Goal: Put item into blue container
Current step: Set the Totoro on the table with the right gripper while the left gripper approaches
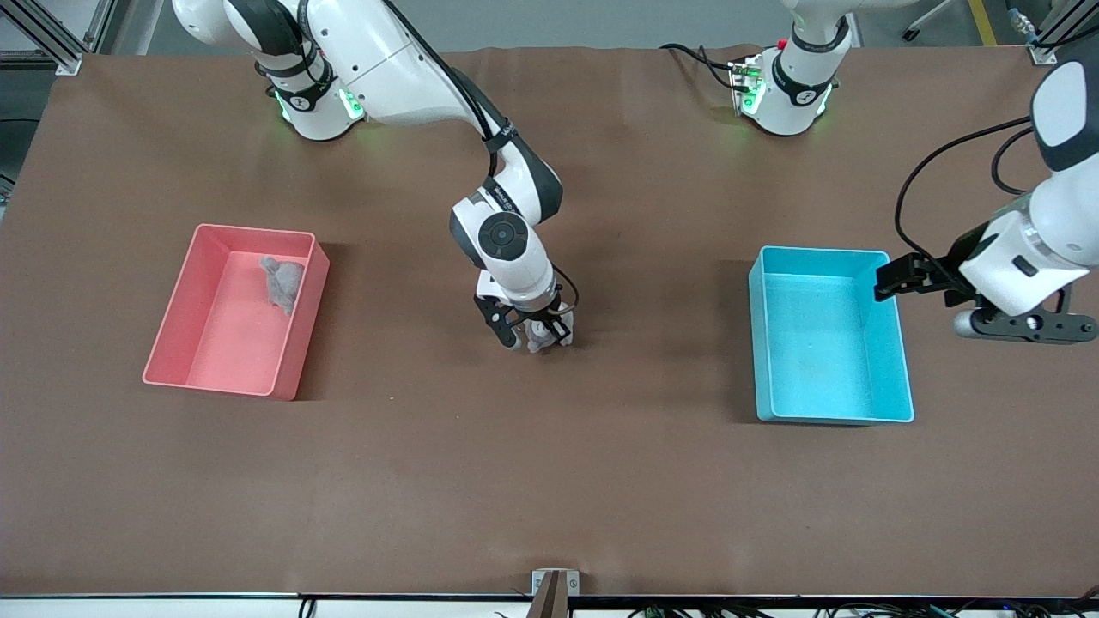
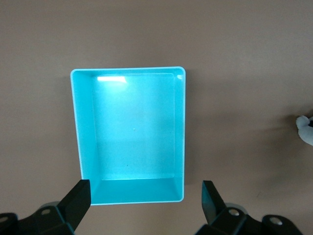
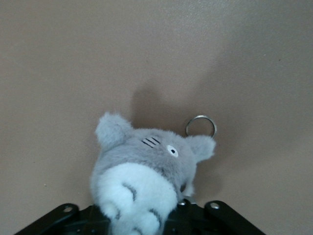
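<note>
We are gripping the plush (image 1: 539,336) in our right claw (image 1: 537,333) mid-table for carrying to the bin (image 1: 900,360); our left claw (image 2: 145,200) is moving, wide open, high up by it.

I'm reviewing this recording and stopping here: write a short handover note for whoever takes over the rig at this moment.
Right gripper: mid-table between the two bins, fingers around a grey plush toy with a key ring; whether the toy is off the table cannot be told.
Left gripper: open, holding nothing, moving high up near the blue bin's rim at the left arm's end of the table.
Blue bin: nothing in it.
Pink bin: toward the right arm's end, with another grey plush inside.
Done: the toy is between the right fingers.
Left: carry it to the blue bin and release it inside.
</note>
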You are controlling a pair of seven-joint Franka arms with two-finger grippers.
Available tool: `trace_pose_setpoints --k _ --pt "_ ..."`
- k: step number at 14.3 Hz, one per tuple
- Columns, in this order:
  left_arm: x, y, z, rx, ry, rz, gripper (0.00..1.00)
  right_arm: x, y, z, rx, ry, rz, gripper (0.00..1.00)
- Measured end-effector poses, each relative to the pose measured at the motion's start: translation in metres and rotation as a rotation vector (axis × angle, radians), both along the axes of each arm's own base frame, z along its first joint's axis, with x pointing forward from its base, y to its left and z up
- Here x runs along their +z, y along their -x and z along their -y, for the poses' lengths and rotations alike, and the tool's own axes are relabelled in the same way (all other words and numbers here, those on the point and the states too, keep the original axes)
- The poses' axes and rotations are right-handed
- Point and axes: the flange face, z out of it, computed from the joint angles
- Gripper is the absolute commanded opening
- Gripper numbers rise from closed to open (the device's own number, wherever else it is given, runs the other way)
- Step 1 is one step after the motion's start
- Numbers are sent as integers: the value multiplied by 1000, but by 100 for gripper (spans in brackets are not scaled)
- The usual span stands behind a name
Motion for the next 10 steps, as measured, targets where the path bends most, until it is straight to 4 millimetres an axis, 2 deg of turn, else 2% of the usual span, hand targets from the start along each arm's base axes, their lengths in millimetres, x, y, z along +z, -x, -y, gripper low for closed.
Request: trace_pose_setpoints --k 3,6,8,10 --pt "-6 5 44 4 10 -17 100 11 -8 -3 5 -12 19 100" --pt "-14 15 99 39 33 -47 100 42 -29 2 55 9 -3 100" --pt "-21 23 137 40 31 -50 100 71 -48 16 128 28 -24 100" --pt "-31 28 172 22 38 -36 100 111 -72 54 211 44 -53 100"
